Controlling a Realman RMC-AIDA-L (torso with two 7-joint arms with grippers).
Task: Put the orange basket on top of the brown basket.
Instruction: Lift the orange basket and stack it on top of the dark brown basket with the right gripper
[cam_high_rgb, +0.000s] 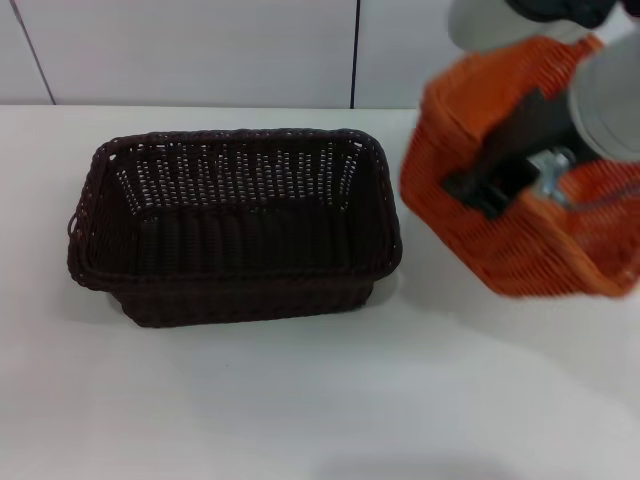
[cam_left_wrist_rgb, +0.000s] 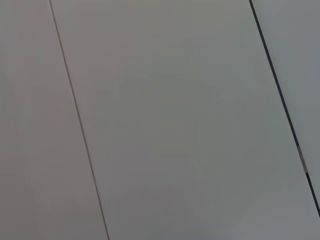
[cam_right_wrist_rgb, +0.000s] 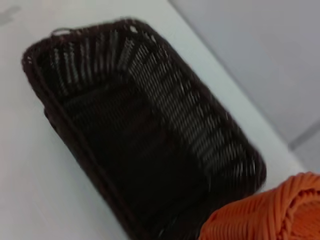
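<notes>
Around right hand (cam_high_rgb: 505, 185), tilted orange basket (cam_high_rgb: 480, 240)

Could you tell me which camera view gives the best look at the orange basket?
The head view: the orange basket shows almost whole there, tilted and lifted beside the brown basket, with the right claw gripping its rim. The right wrist view catches only an orange corner. The left wrist view shows none of it.

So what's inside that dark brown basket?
Nothing visible: the brown basket looks empty, only its woven floor showing. The right gripper holds the orange basket lifted beside it.
</notes>
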